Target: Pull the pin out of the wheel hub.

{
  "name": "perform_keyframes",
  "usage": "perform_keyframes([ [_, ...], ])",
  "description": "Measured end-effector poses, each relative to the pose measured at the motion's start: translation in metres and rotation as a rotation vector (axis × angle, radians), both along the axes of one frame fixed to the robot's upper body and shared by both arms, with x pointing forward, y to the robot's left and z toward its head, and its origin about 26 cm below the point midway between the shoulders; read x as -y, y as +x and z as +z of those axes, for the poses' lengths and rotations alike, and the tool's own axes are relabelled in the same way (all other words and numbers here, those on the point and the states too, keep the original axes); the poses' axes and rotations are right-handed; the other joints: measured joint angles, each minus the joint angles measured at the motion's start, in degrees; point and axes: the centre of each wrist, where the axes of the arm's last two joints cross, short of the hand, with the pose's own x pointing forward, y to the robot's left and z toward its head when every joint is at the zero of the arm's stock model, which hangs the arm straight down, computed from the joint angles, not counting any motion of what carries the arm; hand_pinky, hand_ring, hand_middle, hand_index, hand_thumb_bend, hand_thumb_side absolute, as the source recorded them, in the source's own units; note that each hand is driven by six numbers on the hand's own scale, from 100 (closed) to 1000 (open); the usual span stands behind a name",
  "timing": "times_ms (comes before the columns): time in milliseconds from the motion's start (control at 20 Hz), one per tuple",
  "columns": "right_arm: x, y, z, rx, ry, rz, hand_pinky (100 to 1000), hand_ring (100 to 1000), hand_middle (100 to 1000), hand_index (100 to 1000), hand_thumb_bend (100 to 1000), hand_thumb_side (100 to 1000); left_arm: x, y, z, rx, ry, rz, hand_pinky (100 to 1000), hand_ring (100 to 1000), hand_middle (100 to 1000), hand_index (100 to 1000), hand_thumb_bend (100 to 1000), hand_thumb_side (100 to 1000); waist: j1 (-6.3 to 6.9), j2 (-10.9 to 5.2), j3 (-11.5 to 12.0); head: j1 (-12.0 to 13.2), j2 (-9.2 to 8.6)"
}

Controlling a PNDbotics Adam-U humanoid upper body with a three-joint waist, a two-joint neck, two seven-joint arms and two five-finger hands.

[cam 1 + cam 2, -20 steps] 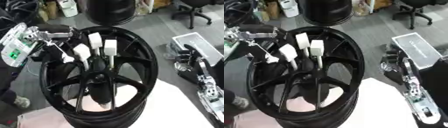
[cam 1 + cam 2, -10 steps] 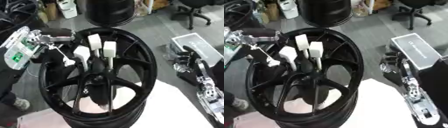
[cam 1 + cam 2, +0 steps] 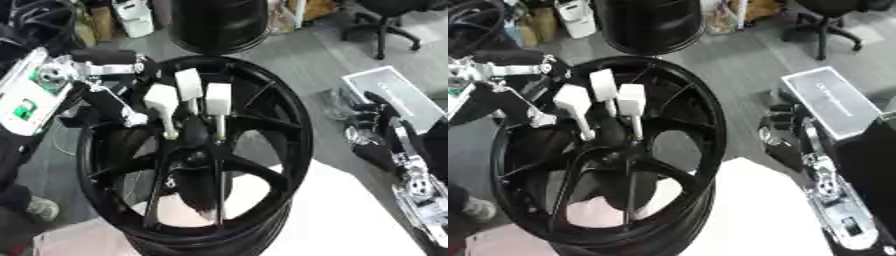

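Observation:
A black spoked wheel [image 3: 262, 165] lies tilted on the white table [image 3: 350, 220]. Three pins with white block handles stand close together in its hub: the left pin [image 3: 161, 98], the middle pin [image 3: 188, 83] and the right pin [image 3: 217, 98]. My left hand [image 3: 98, 75] reaches in from the upper left over the rim. Its fingers are spread, and one silver fingertip [image 3: 135, 119] lies just left of the left pin's shaft. I cannot see it touching the pin. My right hand [image 3: 787, 134] hangs at the right beside the wheel, fingers relaxed, holding nothing.
A white and grey box [image 3: 833, 100] lies on the floor at the right. A black tyre or drum [image 3: 219, 25] stands behind the wheel. An office chair [image 3: 389, 20] is at the far right, with boxes and clutter [image 3: 131, 17] at the back left.

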Motion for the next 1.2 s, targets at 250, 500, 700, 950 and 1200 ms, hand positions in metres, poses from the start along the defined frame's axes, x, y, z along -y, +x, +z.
perform_keyframes([
  [250, 0.002, 0.000, 0.000, 0.005, 0.005, -0.013, 722, 730, 735, 946, 100, 221, -0.041, -0.015, 0.046, 0.086, -0.091, 0.032, 656, 368, 456, 554, 104, 256, -0.07, -0.41, 1.36, -0.58, -0.04],
  [500, 0.008, -0.005, -0.005, -0.003, 0.012, -0.049, 722, 730, 735, 947, 100, 222, -0.069, -0.024, 0.056, 0.080, -0.133, 0.072, 665, 402, 492, 597, 200, 309, -0.41, -0.43, 3.39, -2.12, -0.31],
  [700, 0.012, -0.006, -0.005, 0.010, 0.029, -0.092, 722, 730, 735, 947, 100, 223, -0.152, -0.024, 0.031, 0.007, -0.149, 0.359, 676, 432, 523, 627, 216, 309, -1.85, -0.08, 6.22, -4.63, -0.82],
  [950, 0.012, -0.004, -0.003, 0.016, 0.034, -0.098, 722, 730, 735, 947, 100, 224, -0.239, -0.040, -0.005, -0.130, -0.078, 0.694, 732, 627, 789, 859, 653, 509, -2.40, 0.60, 4.99, -4.38, -0.97],
  [1200, 0.009, -0.004, -0.004, 0.013, 0.039, -0.090, 722, 730, 735, 947, 100, 225, -0.276, -0.054, -0.075, -0.281, -0.038, 0.875, 751, 707, 916, 954, 898, 601, -3.02, 0.60, 4.09, -3.29, -0.83],
])
